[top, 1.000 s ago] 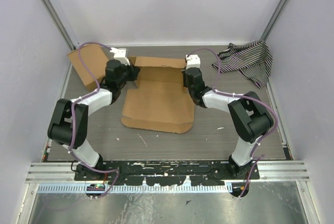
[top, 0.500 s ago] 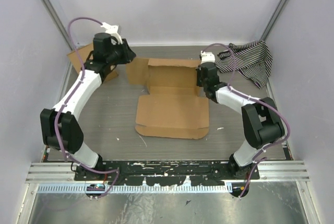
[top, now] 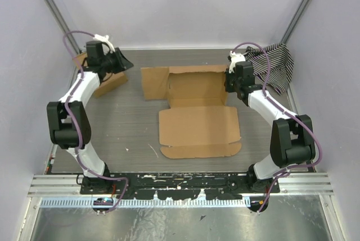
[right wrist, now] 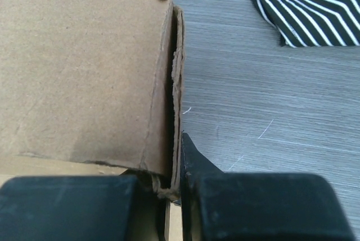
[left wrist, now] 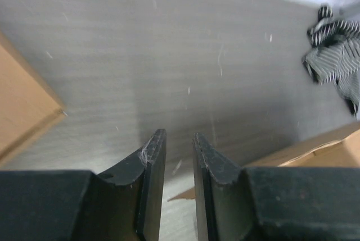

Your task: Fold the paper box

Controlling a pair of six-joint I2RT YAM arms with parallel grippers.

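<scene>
partly folded, creased brown paper box (top: 198,126), right pincer (right wrist: 176,159) pinching its upright edge

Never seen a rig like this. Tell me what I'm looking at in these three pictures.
These are two robot arms bolted to the near edge of a table. The wide picture looks down from above and behind them. The other two come from a camera on each wrist, with that arm's own fingers at the bottom. On the table lie a cardboard box only partly folded up, a smaller cardboard piece at far left and a striped cloth at far right. The right gripper is clamped on the box's right edge. The left gripper is slightly open, holding nothing, above bare table.
</scene>
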